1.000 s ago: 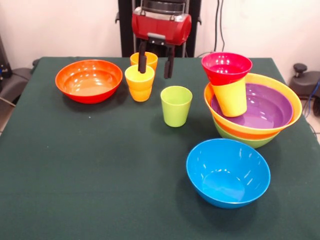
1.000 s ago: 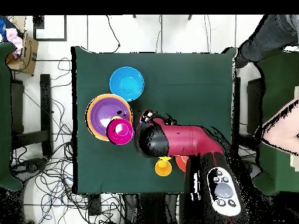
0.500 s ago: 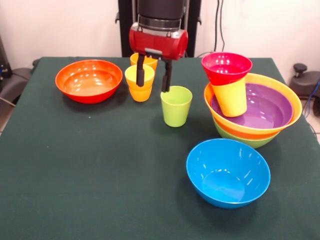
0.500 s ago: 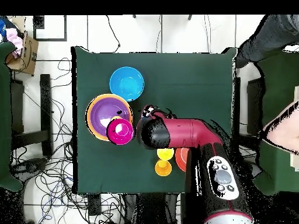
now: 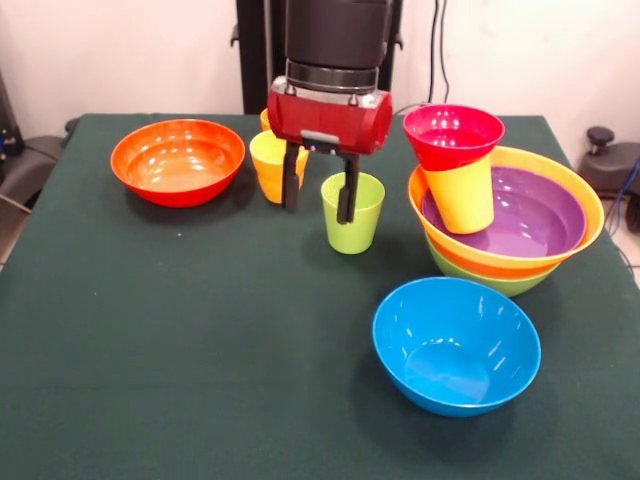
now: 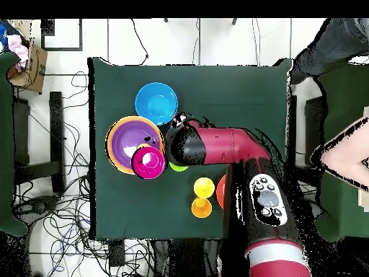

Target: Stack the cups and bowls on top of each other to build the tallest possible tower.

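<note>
Dark green cloth covers the table, with a pale wall behind it. On the cloth, the tower stands at the front view's right side, close to that edge: a lime green bowl at the bottom, a large orange bowl nested in it, a purple bowl inside that, then a yellow cup leaning in the purple bowl with the small magenta-red bowl perched on its rim. That much looks done — the pile sits tilted, though, so I judge it shaky.

Loose pieces remain: the lime green cup upright near the table's middle, a yellow cup nested in an orange cup just behind it, another orange cup beyond those, a red-orange bowl well to the left, and a blue bowl in front of the tower.

The gripper hangs with its fingers spread and empty; one finger stands in front of the lime green cup's rim, the other on the side of the nested pair — whether either touches a cup I cannot tell.

Open cloth lies wide across the near left half; a person shows at the overhead view's right edge.
</note>
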Robot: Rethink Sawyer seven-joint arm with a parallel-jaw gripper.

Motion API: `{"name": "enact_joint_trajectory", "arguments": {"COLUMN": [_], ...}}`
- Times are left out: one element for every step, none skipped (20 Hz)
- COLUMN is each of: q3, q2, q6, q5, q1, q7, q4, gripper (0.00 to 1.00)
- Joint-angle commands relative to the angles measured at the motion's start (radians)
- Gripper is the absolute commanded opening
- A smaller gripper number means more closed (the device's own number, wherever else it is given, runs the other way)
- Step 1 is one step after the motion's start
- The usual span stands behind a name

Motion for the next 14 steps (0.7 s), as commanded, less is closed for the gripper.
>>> {"name": "enact_joint_trajectory", "arguments": {"q3": [0.087, 0.087, 0.087, 0.086, 0.083, 0.079, 0.073, 0.067, 0.064, 0.065, 0.06, 0.059, 0.058, 0.058], "q2": [0.078, 0.081, 0.088, 0.091, 0.099, 0.108, 0.117, 0.126, 0.142, 0.152, 0.165, 0.174, 0.183, 0.189], "q6": [0.177, 0.183, 0.187, 0.19, 0.192, 0.194, 0.195, 0.196, 0.192, 0.186, 0.177, 0.171, 0.164, 0.162], "q5": [0.021, 0.023, 0.023, 0.023, 0.023, 0.023, 0.022, 0.021, 0.02, 0.021, 0.018, 0.019, 0.02, 0.021], "q1": [0.046, 0.05, 0.055, 0.059, 0.067, 0.075, 0.084, 0.093, 0.1, 0.102, 0.109, 0.113, 0.117, 0.119], "q7": [-0.046, -0.045, -0.043, -0.041, -0.035, -0.03, -0.022, -0.014, -0.007, -0.006, 0.0, 0.003, 0.005, 0.006], "q4": [-0.146, -0.157, -0.168, -0.176, -0.188, -0.201, -0.213, -0.224, -0.237, -0.244, -0.253, -0.26, -0.268, -0.276], "gripper": [1.0, 1.0, 1.0, 1.0, 1.0, 1.0, 1.0, 1.0, 1.0, 1.0, 1.0, 1.0, 1.0, 1.0]}}
